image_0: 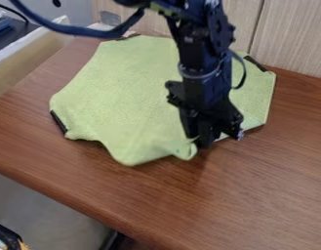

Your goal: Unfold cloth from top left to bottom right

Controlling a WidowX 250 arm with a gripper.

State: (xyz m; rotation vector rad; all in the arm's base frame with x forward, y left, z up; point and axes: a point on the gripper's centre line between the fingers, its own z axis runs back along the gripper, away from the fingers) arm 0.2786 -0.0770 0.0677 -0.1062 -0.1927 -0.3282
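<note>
Gripper (203,141) at near edge of green cloth (127,93); opening, hold: cannot tell. Risk: shallow pinch slips, fold flops back.

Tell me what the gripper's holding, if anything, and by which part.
Possibly the green cloth, by its near edge, which bunches up at the gripper; a firm hold can't be confirmed.

One each: cloth (123,93), arm (205,56), tool (204,142), table (267,195)
</note>
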